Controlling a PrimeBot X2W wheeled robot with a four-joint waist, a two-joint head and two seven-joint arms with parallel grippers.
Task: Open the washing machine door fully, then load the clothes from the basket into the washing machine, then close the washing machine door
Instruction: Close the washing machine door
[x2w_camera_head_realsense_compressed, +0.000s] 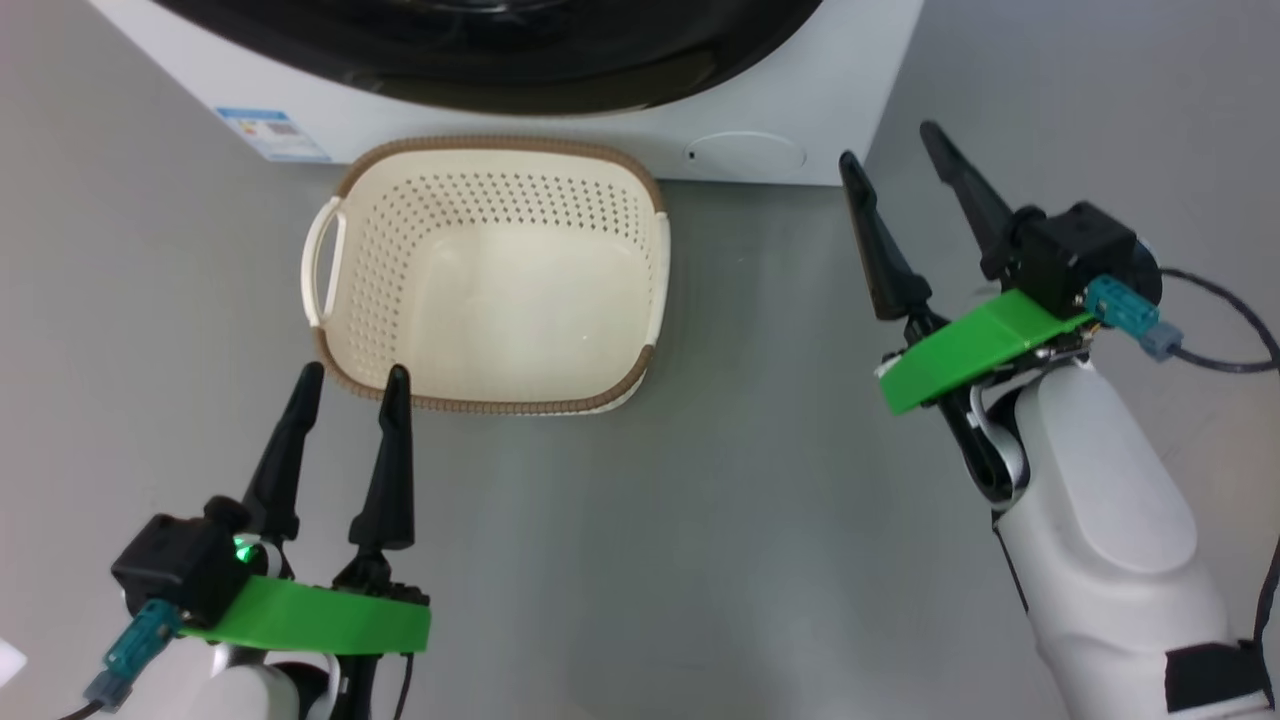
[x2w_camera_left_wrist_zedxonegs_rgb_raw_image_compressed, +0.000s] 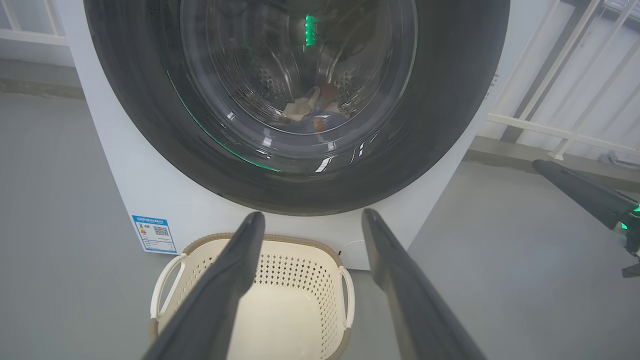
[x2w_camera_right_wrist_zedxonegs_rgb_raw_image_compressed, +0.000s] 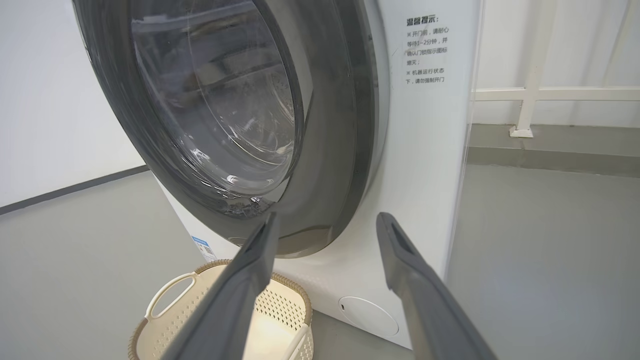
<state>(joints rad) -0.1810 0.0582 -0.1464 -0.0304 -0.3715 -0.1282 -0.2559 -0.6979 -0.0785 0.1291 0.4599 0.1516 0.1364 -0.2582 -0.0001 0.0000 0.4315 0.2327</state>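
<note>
Head view: cream perforated plastic basket (x2w_camera_head_realsense_compressed: 500, 200) at centre, under the white front-loading washing machine (x2w_camera_head_realsense_compressed: 600, 140). Left gripper (x2w_camera_head_realsense_compressed: 355, 372) lower left, right gripper (x2w_camera_head_realsense_compressed: 889, 143) at right, both spread wide, holding nothing. Left wrist view: glossy black round washing machine door (x2w_camera_left_wrist_zedxonegs_rgb_raw_image_compressed: 450, 100) shut, cream-and-blue clothes (x2w_camera_left_wrist_zedxonegs_rgb_raw_image_compressed: 307, 107) behind its glass. Right wrist view: door shut, upper left.

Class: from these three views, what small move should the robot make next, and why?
Probably just draw the right gripper back to rest: the basket is empty, the clothes lie behind the washing machine door, which looks shut, and that gripper is open, holding nothing.
</note>
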